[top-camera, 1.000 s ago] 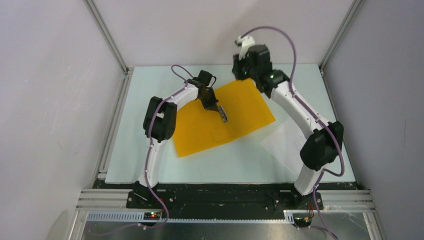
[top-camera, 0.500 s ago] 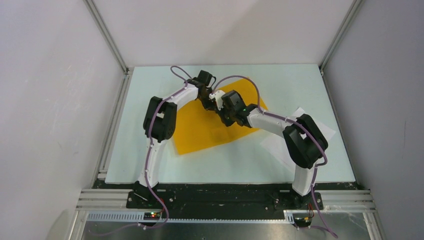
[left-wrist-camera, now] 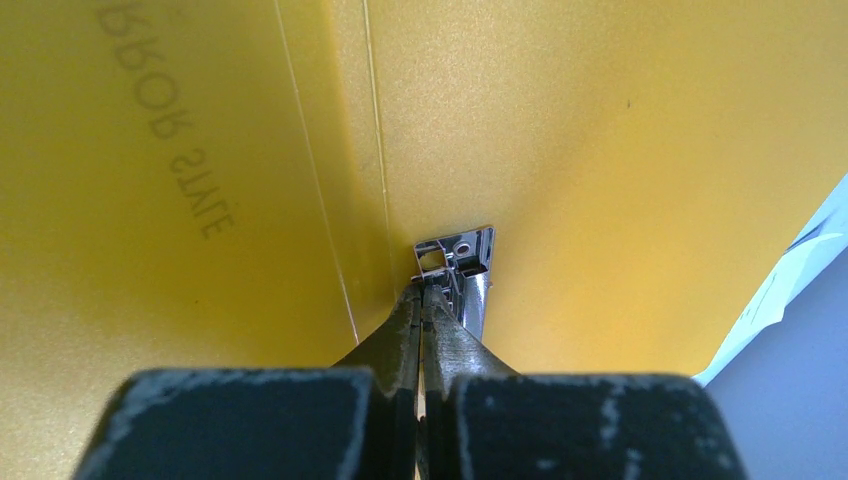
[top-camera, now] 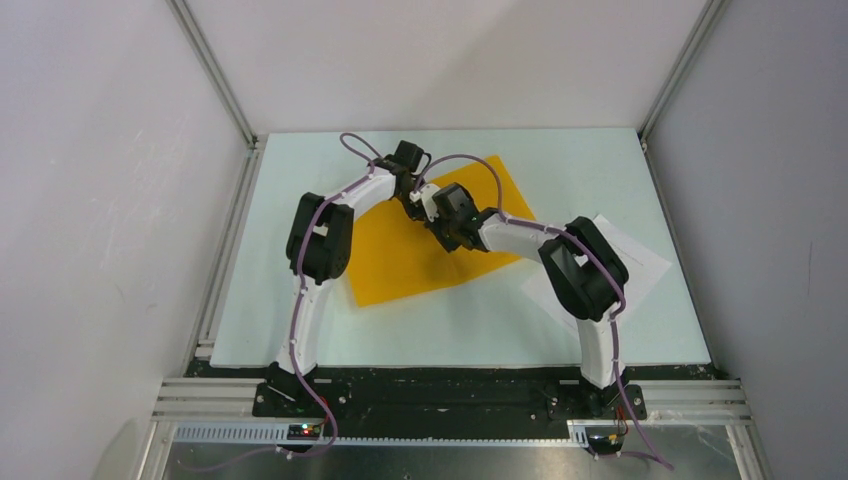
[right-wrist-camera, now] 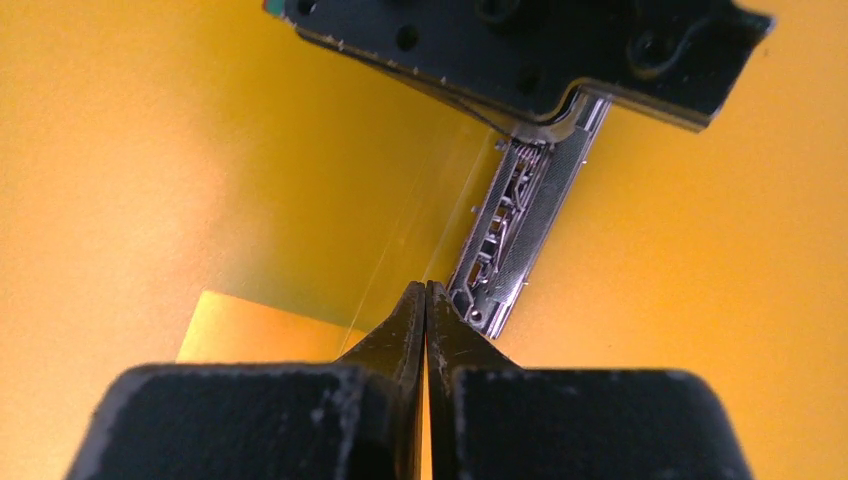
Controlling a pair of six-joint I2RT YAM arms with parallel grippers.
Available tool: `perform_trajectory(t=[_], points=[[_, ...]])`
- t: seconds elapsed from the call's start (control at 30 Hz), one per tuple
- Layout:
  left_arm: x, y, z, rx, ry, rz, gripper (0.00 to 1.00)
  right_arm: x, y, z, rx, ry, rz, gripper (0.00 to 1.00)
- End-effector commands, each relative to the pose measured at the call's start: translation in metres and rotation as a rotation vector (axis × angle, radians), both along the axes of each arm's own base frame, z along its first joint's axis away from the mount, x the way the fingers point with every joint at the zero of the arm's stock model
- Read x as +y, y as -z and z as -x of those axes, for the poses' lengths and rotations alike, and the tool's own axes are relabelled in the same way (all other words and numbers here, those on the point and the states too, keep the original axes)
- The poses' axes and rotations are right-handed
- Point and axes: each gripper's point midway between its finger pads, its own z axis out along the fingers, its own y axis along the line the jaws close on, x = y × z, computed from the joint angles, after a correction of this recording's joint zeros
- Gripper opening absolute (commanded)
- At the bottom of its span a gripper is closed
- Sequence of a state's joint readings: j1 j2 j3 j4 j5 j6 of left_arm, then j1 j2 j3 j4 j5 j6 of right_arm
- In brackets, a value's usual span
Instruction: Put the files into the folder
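lying beneath left pincer [left-wrist-camera: 422,290] and right pincer [right-wrist-camera: 427,288]: the folder [top-camera: 400,265].

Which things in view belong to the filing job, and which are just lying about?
Belong to the job: folder, its metal clip, files.

Just there, nothing loose: table, walls, cables.

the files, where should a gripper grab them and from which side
Probably the outer right corner of the files, coming in low from the right: they lie flat on the table, so only an edge can be pinched, and the right arm covers their middle.
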State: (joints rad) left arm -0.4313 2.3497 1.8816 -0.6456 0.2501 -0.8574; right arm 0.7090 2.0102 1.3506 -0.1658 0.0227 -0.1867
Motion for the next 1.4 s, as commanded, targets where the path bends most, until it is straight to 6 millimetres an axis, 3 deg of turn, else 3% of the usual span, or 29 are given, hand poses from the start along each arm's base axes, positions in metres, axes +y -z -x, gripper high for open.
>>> perform_trajectory(t=[0.0, 0.27, 0.57, 0.63, 0.8, 1.0, 1.17, 1.37], points=[[0.007, 0.025, 0.015, 0.089, -0.008, -0.039, 0.00, 0.002, -0.011, -0.018, -0.048, 0.030, 0.019, 0.00], [0.007, 0.025, 0.014, 0.089, -0.009, -0.033, 0.00, -0.005, -0.005, -0.019, -0.021, 0.037, 0.060, 0.00], [0.008, 0.025, 0.015, 0.092, -0.012, -0.031, 0.00, -0.032, 0.007, -0.011, 0.038, 0.107, 0.138, 0.00], [0.008, 0.025, 0.015, 0.093, -0.012, -0.032, 0.00, -0.030, 0.004, -0.010, 0.043, 0.103, 0.124, 0.00], [0.007, 0.024, 0.014, 0.088, -0.011, -0.031, 0.00, -0.017, -0.025, -0.014, -0.011, 0.084, 0.035, 0.00], [0.007, 0.024, 0.015, 0.087, -0.011, -0.032, 0.00, -0.018, -0.027, -0.020, -0.028, 0.100, 0.037, 0.00], [0.008, 0.025, 0.014, 0.087, -0.012, -0.034, 0.00, -0.016, -0.044, -0.026, -0.062, 0.110, -0.005, 0.00], [0.008, 0.025, 0.015, 0.087, -0.010, -0.034, 0.00, -0.014, -0.051, -0.029, -0.080, 0.113, -0.022, 0.00]])
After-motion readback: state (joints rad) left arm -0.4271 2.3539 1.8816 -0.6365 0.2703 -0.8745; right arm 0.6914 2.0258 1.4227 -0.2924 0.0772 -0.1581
